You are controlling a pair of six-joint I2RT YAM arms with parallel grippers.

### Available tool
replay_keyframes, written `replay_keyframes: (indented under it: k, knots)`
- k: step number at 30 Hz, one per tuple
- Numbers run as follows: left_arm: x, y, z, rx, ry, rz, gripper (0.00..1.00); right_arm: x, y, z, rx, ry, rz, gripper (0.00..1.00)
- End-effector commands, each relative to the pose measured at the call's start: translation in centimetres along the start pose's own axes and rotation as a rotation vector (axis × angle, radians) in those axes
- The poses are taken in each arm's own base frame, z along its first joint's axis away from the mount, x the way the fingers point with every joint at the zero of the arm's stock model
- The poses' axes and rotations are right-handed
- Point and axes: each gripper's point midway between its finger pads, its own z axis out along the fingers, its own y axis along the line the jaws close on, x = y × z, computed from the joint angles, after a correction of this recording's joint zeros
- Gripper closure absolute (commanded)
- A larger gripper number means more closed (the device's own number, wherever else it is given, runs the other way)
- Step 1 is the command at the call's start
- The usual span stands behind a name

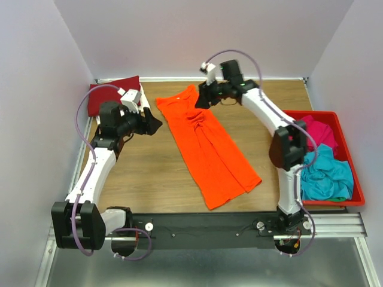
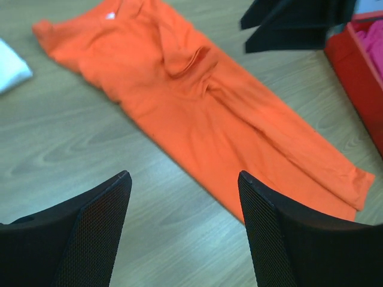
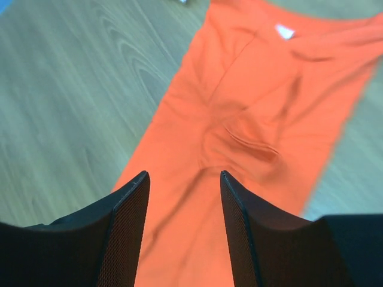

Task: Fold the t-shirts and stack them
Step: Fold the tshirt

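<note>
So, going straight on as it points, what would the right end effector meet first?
Probably the orange t-shirt, near its wrinkled middle; nothing shows between the right end effector and it, though depth is unclear.

Left arm: extended forward from its base, forearm angled inward. Left gripper (image 1: 152,123): jaws wide apart, nothing between them. Right arm: elbow raised, forearm reaching far left. Right gripper (image 1: 201,99): jaws parted, holding nothing.

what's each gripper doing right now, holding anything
left gripper: open, holding nothing
right gripper: open, holding nothing, over the orange t-shirt
</note>
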Motion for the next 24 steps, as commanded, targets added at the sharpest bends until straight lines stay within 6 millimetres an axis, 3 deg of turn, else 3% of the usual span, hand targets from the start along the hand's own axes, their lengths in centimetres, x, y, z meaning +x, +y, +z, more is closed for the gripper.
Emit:
replay_keyframes:
  k: [1,3,5,6,7,8,9,10,11,12,13,14,15,17,19,20,24]
  knots:
    - [-3.3,-2.5,0.0,0.134,-0.077,0.083,0.21,0.1,1.1,-6.0,-0.154,-0.059,-0.1,0.41]
    - [-2.3,-3.9,0.8,0.195,-0.04,0.063,0.22,0.7,2.2,-8.4,-0.183,-0.074,-0.131,0.41]
    - [-0.4,-6.5,1.4,0.262,0.011,0.064,0.25,5.2,4.0,-9.5,-0.277,-0.004,-0.204,0.41]
    - [0.2,-7.4,1.6,0.28,0.025,0.067,0.25,6.5,5.2,-10.5,-0.314,0.012,-0.269,0.41]
    - [0.9,-8.3,1.5,0.294,0.036,0.075,0.26,9.9,6.7,-12.2,-0.374,0.06,-0.402,0.41]
    - [1.7,-9.4,1.5,0.318,0.053,0.084,0.26,11.3,7.4,-13.2,-0.386,0.08,-0.473,0.39]
    - [3.5,-11.0,1.5,0.353,0.092,0.092,0.27,13.1,7.7,-14.0,-0.394,0.111,-0.524,0.35]
    - [4.4,-12.1,1.2,0.374,0.106,0.102,0.27,13.7,8.2,-15.6,-0.375,0.109,-0.662,0.32]
    - [4.6,-13.0,0.8,0.38,0.097,0.123,0.27,17.7,8.0,-16.2,-0.369,0.213,-0.657,0.3]
    - [6.8,-15.4,0.4,0.433,0.14,0.143,0.27,19.0,7.9,-16.8,-0.356,0.243,-0.695,0.27]
    - [7.6,-16.4,0.1,0.442,0.151,0.142,0.27,20.2,7.5,-17.7,-0.336,0.29,-0.764,0.25]
    - [9.3,-18.7,-0.6,0.485,0.18,0.17,0.26,22.3,8.1,-18.6,-0.341,0.321,-0.776,0.23]
    - [9.4,-18.4,-0.5,0.46,0.178,0.16,0.26,23.2,8.3,-19.1,-0.343,0.338,-0.797,0.23]
    - [11.9,-21.6,-1.6,0.506,0.224,0.175,0.26,25.6,9.0,-20.4,-0.371,0.379,-0.83,0.22]
    - [13.7,-23.2,-2.1,0.512,0.254,0.187,0.27,27.1,9.5,-21.1,-0.402,0.406,-0.869,0.22]
    - [15.5,-24.6,-2.7,0.518,0.28,0.212,0.26,28.0,9.6,-21.6,-0.415,0.436,-0.875,0.22]
    - [20.8,-26.5,-3.6,0.528,0.357,0.273,0.27,30.9,9.6,-22.5,-0.436,0.499,-0.912,0.22]
